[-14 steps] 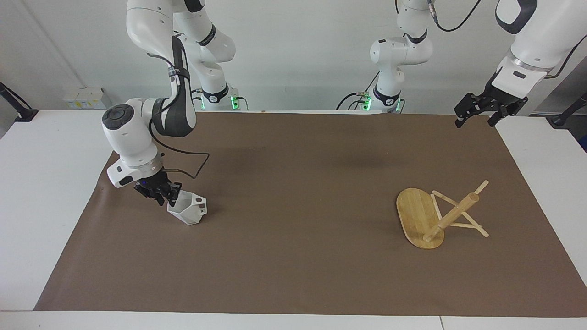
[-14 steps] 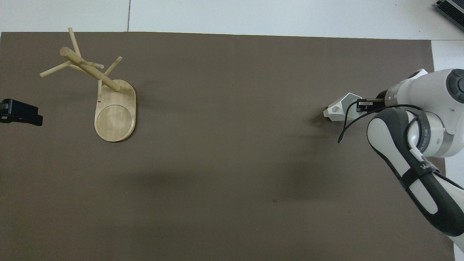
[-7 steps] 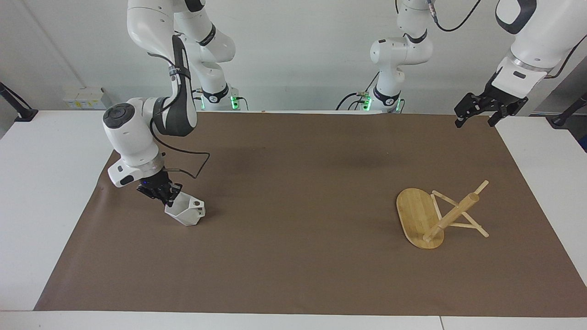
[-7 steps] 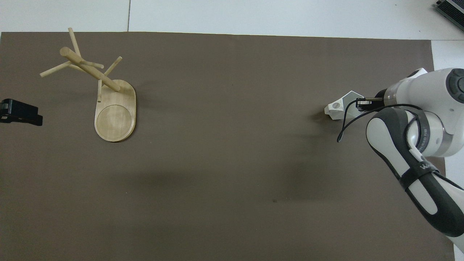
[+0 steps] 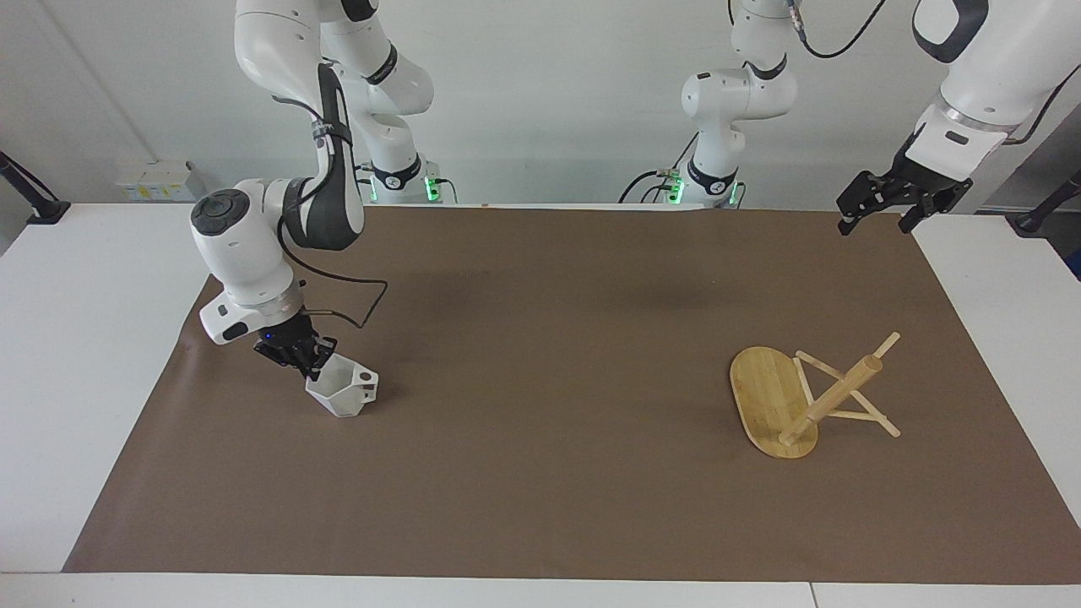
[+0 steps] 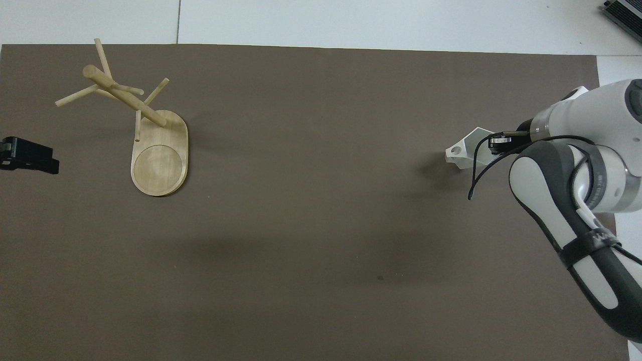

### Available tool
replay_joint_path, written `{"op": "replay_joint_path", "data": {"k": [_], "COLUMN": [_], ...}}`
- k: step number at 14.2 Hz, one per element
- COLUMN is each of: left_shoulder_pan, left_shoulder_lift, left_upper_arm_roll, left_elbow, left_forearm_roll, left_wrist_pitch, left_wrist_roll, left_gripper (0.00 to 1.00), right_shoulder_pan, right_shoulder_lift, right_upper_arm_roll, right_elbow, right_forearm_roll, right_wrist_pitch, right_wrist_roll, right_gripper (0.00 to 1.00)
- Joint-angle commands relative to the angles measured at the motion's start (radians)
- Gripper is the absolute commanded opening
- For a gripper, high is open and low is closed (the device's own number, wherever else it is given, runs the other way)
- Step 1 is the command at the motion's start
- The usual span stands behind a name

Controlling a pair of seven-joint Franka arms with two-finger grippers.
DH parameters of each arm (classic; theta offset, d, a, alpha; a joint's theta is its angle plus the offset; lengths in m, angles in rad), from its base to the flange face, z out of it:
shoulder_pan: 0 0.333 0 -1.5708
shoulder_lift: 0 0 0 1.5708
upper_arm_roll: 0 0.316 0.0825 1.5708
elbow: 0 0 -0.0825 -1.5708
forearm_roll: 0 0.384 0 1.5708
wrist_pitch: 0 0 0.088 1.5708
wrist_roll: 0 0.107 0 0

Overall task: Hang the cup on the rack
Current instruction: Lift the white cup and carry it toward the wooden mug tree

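The white faceted cup (image 5: 344, 391) (image 6: 462, 151) hangs just above the brown mat at the right arm's end of the table. My right gripper (image 5: 311, 361) (image 6: 495, 142) is shut on its rim, on the side away from the handle. The flat handle with its round hole points toward the table's middle. The bamboo rack (image 5: 767, 395) (image 6: 159, 161) stands on its base at the left arm's end, its post (image 5: 834, 395) upright and its pegs clear of the mat. My left gripper (image 5: 878, 211) (image 6: 27, 156) waits open, high over the mat's corner at that end.
The brown mat (image 5: 549, 355) covers most of the white table (image 5: 84, 338). A black cable loops from the right wrist down beside the cup.
My right gripper has shut on the cup's rim and raised it slightly off the mat. The left arm and the rack have not moved.
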Motion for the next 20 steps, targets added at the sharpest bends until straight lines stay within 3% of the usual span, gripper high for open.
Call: {"op": "replay_joint_path", "data": {"k": [1, 5, 8, 15, 17, 20], "left_shoulder_pan": [-0.01, -0.01, -0.01, -0.01, -0.01, -0.01], "left_shoulder_lift": [-0.016, -0.016, -0.016, -0.016, -0.016, -0.016], "left_upper_arm_roll": [0.012, 0.012, 0.012, 0.012, 0.012, 0.012], "left_elbow": [-0.021, -0.021, -0.021, -0.021, -0.021, -0.021], "left_forearm_roll": [0.0, 0.001, 0.0, 0.001, 0.0, 0.0], "left_wrist_pitch": [0.008, 0.01, 0.01, 0.008, 0.01, 0.008], "left_wrist_roll": [0.01, 0.01, 0.01, 0.01, 0.01, 0.01], "left_gripper": [1.0, 1.0, 1.0, 1.0, 1.0, 1.0], "right_shoulder_pan": [-0.01, -0.01, -0.009, -0.007, -0.007, -0.009], "right_shoulder_lift": [-0.034, -0.121, -0.166, -0.172, -0.172, -0.171], "right_upper_arm_roll": [0.02, 0.033, 0.075, 0.227, 0.286, 0.378], "right_elbow": [0.087, 0.101, 0.101, 0.159, 0.161, 0.159], "right_forearm_roll": [0.095, 0.376, 0.494, 0.519, 0.516, 0.539], "right_wrist_pitch": [-0.131, -0.151, -0.141, -0.11, -0.006, 0.027], "right_wrist_roll": [-0.001, -0.019, -0.007, 0.135, 0.273, 0.3], "right_gripper": [0.0, 0.0, 0.0, 0.0, 0.0, 0.0]}}
